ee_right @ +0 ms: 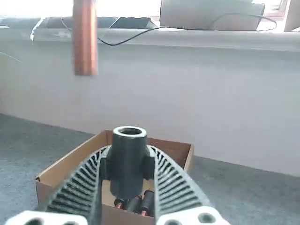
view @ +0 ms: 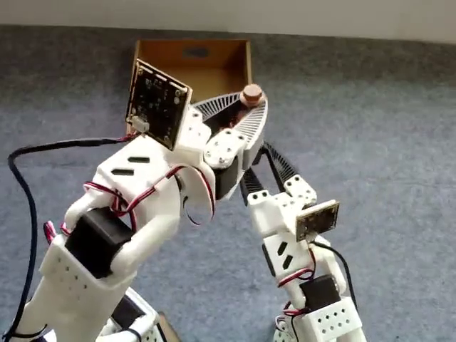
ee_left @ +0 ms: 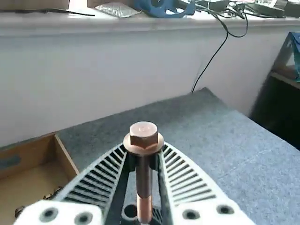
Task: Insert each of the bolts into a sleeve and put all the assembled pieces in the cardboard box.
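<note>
Left wrist view: one bolt (ee_left: 143,137) tight in left jaws; right wrist view: right jaws tight around one sleeve (ee_right: 127,157).

No text, numbers or signs can be read. The camera circuit board (view: 158,102) on one arm has tiny markings, too small to read. The cardboard box (view: 228,55) has a dark patch on its inner wall, not legible as print.

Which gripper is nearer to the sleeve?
Right. The right gripper is shut on the sleeve. The left gripper holds the bolt higher up, with the bolt's tip apart from the sleeve's opening.
</note>
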Robot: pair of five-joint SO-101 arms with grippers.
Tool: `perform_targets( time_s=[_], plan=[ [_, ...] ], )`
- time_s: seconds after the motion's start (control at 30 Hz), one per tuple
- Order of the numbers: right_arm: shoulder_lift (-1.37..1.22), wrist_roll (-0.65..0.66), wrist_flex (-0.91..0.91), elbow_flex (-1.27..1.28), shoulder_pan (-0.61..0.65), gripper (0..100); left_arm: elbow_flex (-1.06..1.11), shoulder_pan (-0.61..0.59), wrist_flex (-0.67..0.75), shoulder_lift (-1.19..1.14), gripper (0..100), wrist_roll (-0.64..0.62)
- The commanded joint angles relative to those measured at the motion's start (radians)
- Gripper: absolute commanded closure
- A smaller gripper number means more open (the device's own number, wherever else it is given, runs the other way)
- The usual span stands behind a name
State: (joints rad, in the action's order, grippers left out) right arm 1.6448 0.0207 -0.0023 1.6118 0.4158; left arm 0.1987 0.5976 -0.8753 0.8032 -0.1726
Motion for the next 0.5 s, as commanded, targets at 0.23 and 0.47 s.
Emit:
perform_targets(
  time_s=[0.23, 0.47],
  plan=[
    [0.007, 0.008, -0.033, -0.012, 0.008, 99.2, 0.176, 0.002, 0.199, -0.004, 99, 0.124],
    [0.007, 0.008, -0.033, -0.012, 0.008, 99.2, 0.222, 0.002, 0.252, -0.002, 99, 0.124]
  ],
)
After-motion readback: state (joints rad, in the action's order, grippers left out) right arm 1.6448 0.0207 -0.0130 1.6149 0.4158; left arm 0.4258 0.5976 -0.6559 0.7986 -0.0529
